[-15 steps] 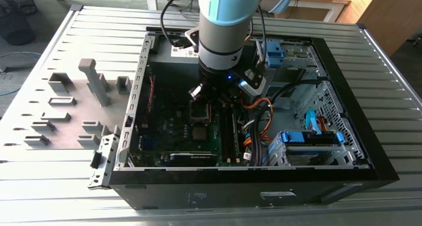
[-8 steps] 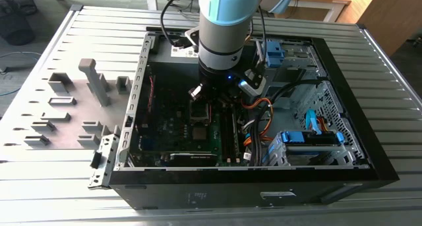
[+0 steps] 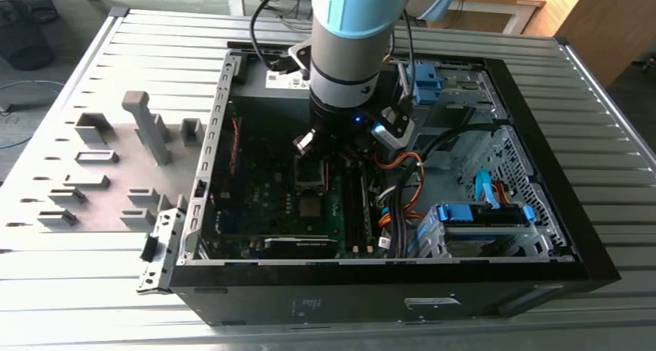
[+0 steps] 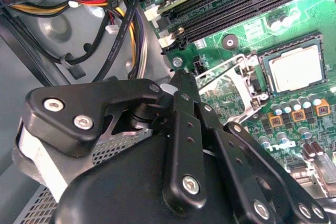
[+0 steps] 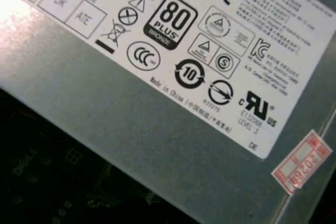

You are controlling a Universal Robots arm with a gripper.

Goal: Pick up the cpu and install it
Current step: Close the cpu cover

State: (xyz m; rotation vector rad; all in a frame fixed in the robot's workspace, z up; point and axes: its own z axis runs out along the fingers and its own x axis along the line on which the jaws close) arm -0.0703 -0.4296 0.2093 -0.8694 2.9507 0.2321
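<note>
Closest to the lens, black linkage bars of the gripper are seen in the second wrist view. The jaws are together, though the tips are lost among the links.

Past the links the green motherboard is laid out. The cpu is found lying flat inside its socket, pale metal top up, well apart from the jaws. Between the two, the metal socket bracket is swung up and open, so the chip is left uncovered.

So the relation that counts: the cpu is not under the jaws but off to one side, beyond the raised bracket. No long axis can be given for a square chip. Its edges are turned at a slant to the gripper's links. By the look of it, the seating part is done and the bracket is not yet closed.

In the exterior view the arm is posed straight down into the open computer case, with the wrist held vertical and low over the board. The case is set on a slatted worktop, with grey holder frames off to the exterior view's left. A power supply label is caught close up in the first wrist view.
</note>
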